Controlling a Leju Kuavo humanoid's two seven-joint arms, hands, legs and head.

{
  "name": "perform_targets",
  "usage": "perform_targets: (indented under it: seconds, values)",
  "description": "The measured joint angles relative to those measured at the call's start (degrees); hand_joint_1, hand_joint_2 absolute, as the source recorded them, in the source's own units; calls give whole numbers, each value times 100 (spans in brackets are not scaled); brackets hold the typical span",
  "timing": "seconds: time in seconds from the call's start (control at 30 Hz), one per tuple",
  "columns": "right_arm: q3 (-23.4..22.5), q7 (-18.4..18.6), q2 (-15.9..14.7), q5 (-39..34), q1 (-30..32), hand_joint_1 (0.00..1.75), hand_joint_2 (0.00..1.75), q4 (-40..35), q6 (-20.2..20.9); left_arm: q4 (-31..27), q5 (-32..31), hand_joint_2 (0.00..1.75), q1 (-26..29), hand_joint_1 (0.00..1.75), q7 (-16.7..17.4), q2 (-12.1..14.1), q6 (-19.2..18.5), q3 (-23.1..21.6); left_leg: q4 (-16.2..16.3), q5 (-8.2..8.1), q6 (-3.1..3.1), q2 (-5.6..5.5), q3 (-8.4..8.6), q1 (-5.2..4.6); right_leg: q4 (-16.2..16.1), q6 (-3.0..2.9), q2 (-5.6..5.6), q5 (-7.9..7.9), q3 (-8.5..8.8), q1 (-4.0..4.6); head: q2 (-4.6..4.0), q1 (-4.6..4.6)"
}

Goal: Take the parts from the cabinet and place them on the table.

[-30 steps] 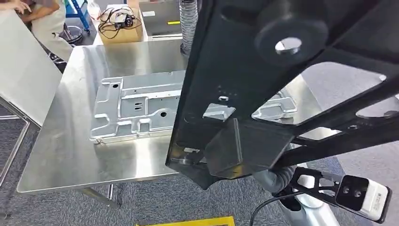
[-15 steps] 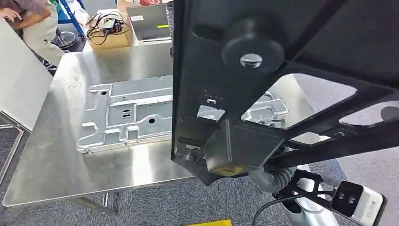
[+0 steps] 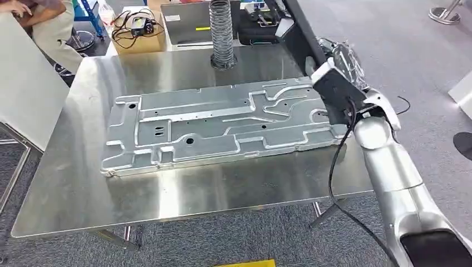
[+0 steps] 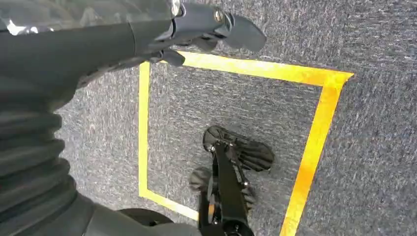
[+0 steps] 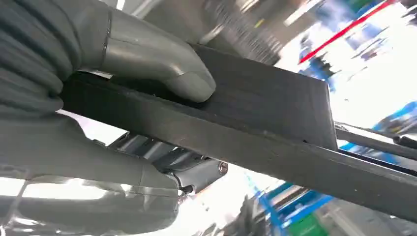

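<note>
Head view high over table (image 3: 72, 183); wrist views close.

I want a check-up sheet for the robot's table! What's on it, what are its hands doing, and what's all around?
Surface: shiny steel table, reflective, on grey carpet.
Job's things: large stamped silver metal panel lying flat on the table; long black frame part gripped by the right hand, seen in the head view at the table's far right corner.
Clutter: grey ribbed hose standing upright at the table's far edge.
Hands: left hand hangs over the floor, holding nothing seen; whether its fingers are apart or curled cannot be told.
Cables: black cable running along the right arm; coiled black leads on a brown cardboard box.
Surroundings: seated person at far left; yellow floor tape.
</note>
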Motion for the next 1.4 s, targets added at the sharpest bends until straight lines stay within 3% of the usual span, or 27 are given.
perform_targets:
  seconds: [0.07, 0.13, 0.17, 0.2, 0.27, 0.3, 0.33, 0.37, 0.4, 0.5, 0.53, 0.63, 0.7, 0.73, 0.8, 0.87, 0.9, 0.93, 1.0, 1.03, 1.13, 1.17, 1.2, 1.23, 1.33, 1.37, 1.4]
  values:
    - [186, 359, 28, 728, -362, 175, 175, 435, -13, 0, 0, 175, -16, 0, -9, 0, -20, 0, 25, 20, -58, 5, -43, -10, -85, -54, 17, 3, -42, 45, 0, -15]
    - [449, 375, 138, 1447, -748, 175, 175, 1153, -15, 0, 0, 175, -19, 0, -9, 0, -55, -2, -6, 34, -123, 13, -39, -8, -88, -116, 32, 12, -55, 50, 0, -9]
    - [626, 364, 256, 1788, -982, 175, 175, 1562, -26, 0, 0, 175, -25, 0, -9, 2, -61, -2, 13, -9, -160, 16, -67, -8, -144, -176, 34, 48, -40, -8, 0, -22]
    - [811, 358, 392, 2067, -1172, 175, 175, 1913, -35, 0, 0, 175, -34, 0, -9, 4, -68, -2, 164, -111, -186, 7, -117, 4, -155, -214, 39, 56, -34, 1, 0, -24]
    - [1190, 247, 700, 2474, -1481, 175, 175, 2492, 39, 0, 0, 175, -50, 0, -7, 4, -72, -7, 946, -483, -224, 7, -482, 14, -155, -262, 59, 48, -31, 14, 0, -39]
    - [1477, 201, 923, 2727, -1588, 175, 175, 2847, 105, 0, 0, 175, -53, 0, -2, 4, -72, -7, 1545, -702, -242, 6, -786, 15, -154, -284, 64, 35, -18, 31, 0, -37]
    - [1701, 181, 1090, 2852, -1607, 175, 175, 3069, 112, 0, 0, 175, -51, 0, -2, 0, -79, -7, 1898, -770, -247, 7, -986, 15, -152, -294, 85, 28, 0, 47, 0, -44]
    - [1908, 161, 1251, 2934, -1594, 175, 175, 3296, 129, 0, 0, 175, -50, 0, -4, -4, -85, -9, 1942, -695, -243, 7, -1053, 15, -150, -305, 86, 14, 21, 63, 0, -41]
    - [2075, 113, 1388, 2969, -1589, 175, 175, 3473, 169, 0, 0, 175, -48, 0, -11, -9, -92, -9, 1728, -506, -230, 7, -988, 15, -143, -306, 86, -5, 38, 76, 0, -41]
    - [2517, -129, 1792, 3115, -1571, 175, 175, 3880, 273, 0, 0, 175, -34, 0, -33, -9, -105, -11, 139, 295, -134, 7, -311, 10, -130, -294, 80, -86, 124, 110, 0, -41]
    - [2659, -175, 1888, 3174, -1542, 175, 175, 3970, 276, 0, 0, 175, -34, 0, -35, -11, -111, -11, 95, 179, -118, 2, -190, -21, -139, -272, 78, -97, 114, 142, 0, -35]
    - [3021, -232, 2094, 3293, -1349, 175, 175, 4187, 262, 0, 0, 175, -16, 0, -57, -24, -122, -26, 37, 169, -63, 0, -200, -36, -146, -206, 69, -112, 128, 129, 0, -42]
    - [3241, -250, 2192, 3315, -1250, 175, 175, 4281, 217, 0, 0, 175, -16, 0, -65, -57, -135, -35, -39, 192, -12, 10, -153, 21, -81, -138, 71, -196, 127, 134, 0, -42]
    - [3300, -252, 2219, 3310, -1253, 175, 175, 4314, 177, 0, 0, 175, -19, 0, -68, -59, -138, -37, -48, 184, 26, 13, -147, 24, 148, -110, 61, -342, 20, 131, 0, 7]
    - [3438, -300, 2249, 3302, -1224, 175, 175, 4394, 118, 0, 0, 175, -23, 0, -72, -72, -153, -42, -48, 174, 50, 29, -145, 18, 1114, -60, 55, -767, -471, 86, 0, 4]
    - [3519, -304, 2251, 3295, -1157, 175, 175, 4458, 103, 0, 0, 175, -25, 0, -77, -74, -166, -48, -43, 167, 59, 29, -143, 18, 1743, -35, 53, -907, -827, 56, 0, 9]
    - [3556, -300, 2251, 3295, -1133, 175, 175, 4495, 99, 0, 0, 175, -22, 0, -79, -83, -168, -57, -41, 165, 61, 26, -135, 18, 1668, -30, 50, -780, -824, 43, 0, 13]
    - [3585, -296, 2253, 3297, -1133, 175, 175, 4517, 79, 0, 0, 175, -17, 0, -81, -90, -170, -68, -35, 161, 56, 21, -132, 16, 1332, -37, 46, -543, -694, 41, 0, 11]
    - [3635, -228, 2253, 3330, -1149, 175, 175, 4585, 46, 0, 0, 175, -23, 0, -90, -98, -184, -94, -26, 147, 34, 18, -107, 14, 177, -95, 37, 10, -146, 49, 0, 13]
    - [3648, -191, 2245, 3347, -1157, 175, 175, 4633, 31, 0, 0, 175, -25, 0, -101, -107, -188, -112, -17, 143, 14, 18, -106, -7, -131, -126, 24, -7, -18, 76, 0, 7]
    - [3702, -86, 2225, 3371, -1148, 175, 175, 4788, -24, 0, -4, 175, -23, 0, -109, -109, -199, -155, -22, 149, -77, 12, -108, -8, -128, -171, 26, 18, -34, 109, 0, 2]
    - [3711, -55, 2196, 3389, -1147, 175, 175, 4839, -59, 0, -4, 175, -24, 0, -114, -109, -201, -166, -41, 160, -106, 10, -100, -7, -146, -198, 26, 34, -24, 105, 0, 9]
    - [3716, -16, 2181, 3406, -1145, 175, 175, 4873, -87, 0, -2, 175, -25, 0, -114, -103, -203, -177, -8, 128, -126, 2, -131, -7, -222, -233, 10, 85, 20, 30, 0, 2]
    - [3727, 13, 2172, 3433, -1149, 175, 175, 4913, -114, 0, -2, 175, -22, 0, -116, -103, -201, -184, 135, 13, -154, 6, -161, 1, -255, -258, 6, 97, 49, 36, 0, -4]
    - [3761, 122, 2105, 3468, -1162, 175, 175, 5059, -146, 0, 0, 175, -19, 0, -122, -94, -164, -197, 1481, -677, -219, 5, -729, 40, -250, -285, -4, 100, 40, 40, 0, -26]
    - [3770, 143, 2087, 3468, -1158, 175, 175, 5096, -148, 0, 0, 175, -17, 0, -151, -94, -151, -203, 1793, -754, -238, 6, -865, 46, -247, -284, -3, 100, 40, 39, 0, -35]
    - [3770, 163, 2076, 3468, -1156, 175, 175, 5124, -155, 0, 0, 175, -17, 0, -164, -94, -147, -210, 1788, -682, -250, 6, -856, 61, -244, -280, -1, 100, 47, 35, 0, -33]
